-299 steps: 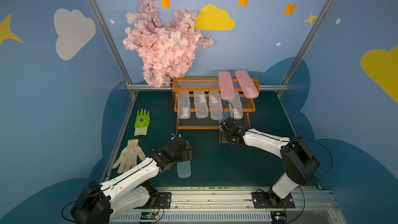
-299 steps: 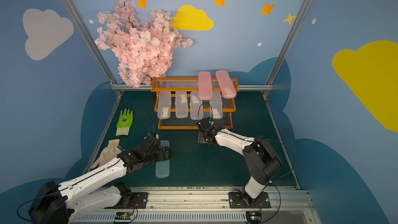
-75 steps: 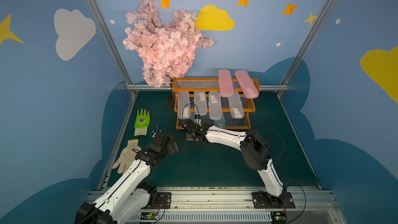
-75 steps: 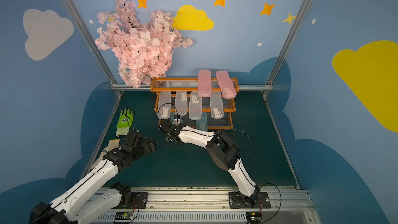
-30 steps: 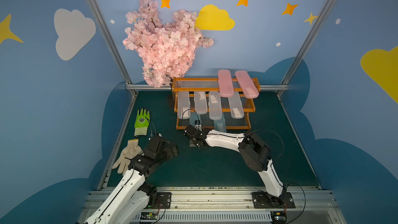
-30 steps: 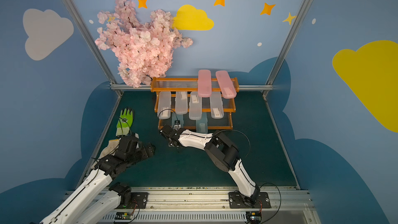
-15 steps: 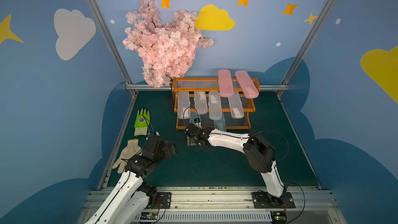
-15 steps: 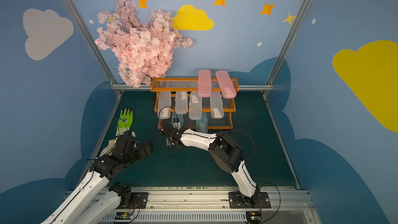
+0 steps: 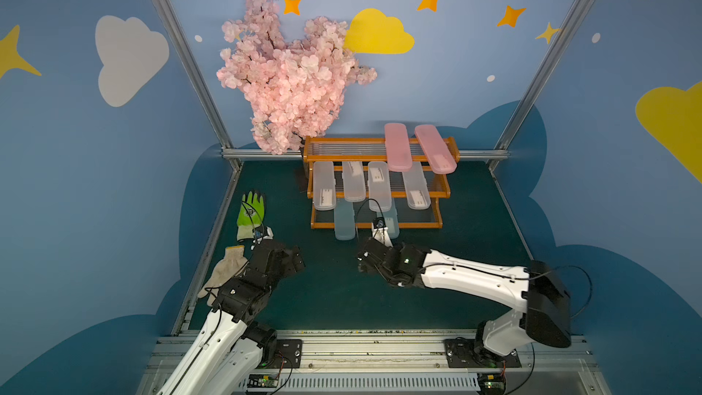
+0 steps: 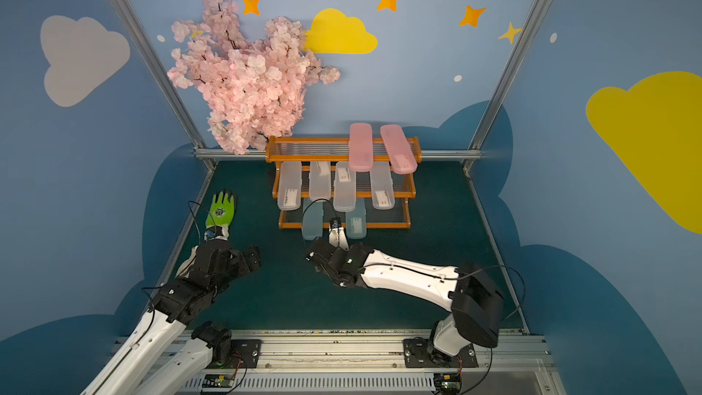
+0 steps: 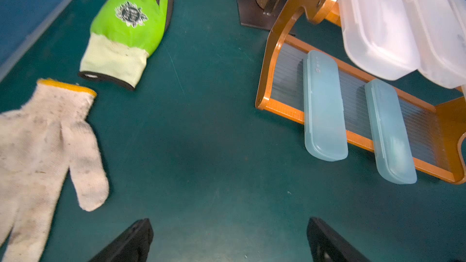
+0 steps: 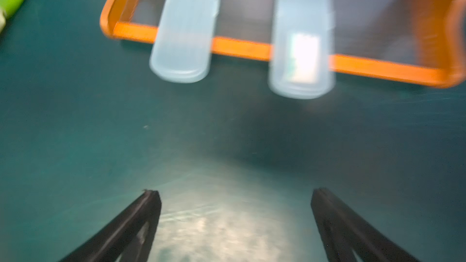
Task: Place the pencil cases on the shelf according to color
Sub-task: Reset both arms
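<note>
The shelf (image 9: 444, 191) stands at the back of the green mat. Two pink pencil cases (image 9: 397, 146) lie on its top tier, several clear ones (image 9: 324, 186) on the middle tier, and two pale blue ones (image 9: 344, 222) (image 9: 391, 222) on the bottom tier, their ends hanging over the front rail. In the right wrist view the blue cases (image 12: 186, 26) (image 12: 301, 36) lie ahead of my right gripper (image 12: 235, 205) (image 9: 359, 263). It is open and empty, in front of the shelf. My left gripper (image 9: 300, 260) is open and empty over the mat (image 11: 229, 238), left of the shelf.
A green glove (image 9: 250, 210) and a beige knit glove (image 9: 224, 273) lie by the left wall, beside my left arm. A pink blossom tree (image 9: 288, 81) stands behind the shelf's left end on a dark base plate (image 11: 254, 8).
My right gripper has opened and drawn back from the bottom tier, toward the front and right, leaving the left pale blue case there. The left gripper has risen and moved to the left.
</note>
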Robot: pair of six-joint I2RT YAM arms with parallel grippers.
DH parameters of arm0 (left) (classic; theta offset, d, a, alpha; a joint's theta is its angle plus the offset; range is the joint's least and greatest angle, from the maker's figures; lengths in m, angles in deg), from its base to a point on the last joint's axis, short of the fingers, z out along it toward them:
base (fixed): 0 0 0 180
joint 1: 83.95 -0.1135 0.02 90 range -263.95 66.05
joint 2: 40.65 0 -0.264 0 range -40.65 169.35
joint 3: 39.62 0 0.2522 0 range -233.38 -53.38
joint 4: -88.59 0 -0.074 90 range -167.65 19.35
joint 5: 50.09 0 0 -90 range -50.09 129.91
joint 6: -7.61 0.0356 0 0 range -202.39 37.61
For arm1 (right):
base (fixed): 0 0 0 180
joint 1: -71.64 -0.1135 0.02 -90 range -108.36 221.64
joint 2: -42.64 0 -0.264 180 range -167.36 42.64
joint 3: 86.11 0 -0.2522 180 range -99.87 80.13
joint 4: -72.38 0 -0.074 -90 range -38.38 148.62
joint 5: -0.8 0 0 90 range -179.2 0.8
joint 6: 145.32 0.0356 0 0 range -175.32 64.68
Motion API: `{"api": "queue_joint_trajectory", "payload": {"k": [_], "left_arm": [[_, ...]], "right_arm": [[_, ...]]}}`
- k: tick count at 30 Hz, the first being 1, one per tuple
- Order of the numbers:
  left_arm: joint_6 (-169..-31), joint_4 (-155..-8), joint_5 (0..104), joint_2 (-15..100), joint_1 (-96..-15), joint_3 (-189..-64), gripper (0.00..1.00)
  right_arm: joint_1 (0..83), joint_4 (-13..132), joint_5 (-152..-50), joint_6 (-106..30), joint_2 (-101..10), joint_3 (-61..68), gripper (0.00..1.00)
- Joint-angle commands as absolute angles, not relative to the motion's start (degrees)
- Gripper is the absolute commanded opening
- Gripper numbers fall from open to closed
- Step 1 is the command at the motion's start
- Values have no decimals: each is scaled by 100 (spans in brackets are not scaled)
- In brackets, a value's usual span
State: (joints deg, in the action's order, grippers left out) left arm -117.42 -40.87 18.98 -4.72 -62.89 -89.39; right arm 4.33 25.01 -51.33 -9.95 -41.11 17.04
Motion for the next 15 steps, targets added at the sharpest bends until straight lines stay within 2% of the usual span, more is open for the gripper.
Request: {"api": "queue_joint_trajectory", "payload": {"k": [1,4,6,7,10,13,15], "left_arm": [[-11369,-4900,1285,-737,-6276,-9096,100],[-10610,-6353,1215,-901,-6277,-8397,100],[-10324,-6926,1007,-877,-6324,-8055,100],[-10264,-7104,881,-826,-6357,-7932,100],[-10097,-7786,667,-511,-6449,-7536,100],[-10007,-8340,451,46,-6551,-7360,100],[-10023,-8586,319,468,-6638,-7343,100]], "right_arm": [[485,2014,-3779,-1481,-3135,2191,99],[753,2247,-3014,-2351,-1958,2940,99],[1154,3254,-2911,-3790,-1151,3691,99],[1510,3902,-3149,-4495,-695,4080,99],[2896,5133,-4529,-5442,494,5111,99],[4256,6785,-5755,-5532,1197,6183,99],[5019,7510,-6470,-5539,1245,6648,99]]}}
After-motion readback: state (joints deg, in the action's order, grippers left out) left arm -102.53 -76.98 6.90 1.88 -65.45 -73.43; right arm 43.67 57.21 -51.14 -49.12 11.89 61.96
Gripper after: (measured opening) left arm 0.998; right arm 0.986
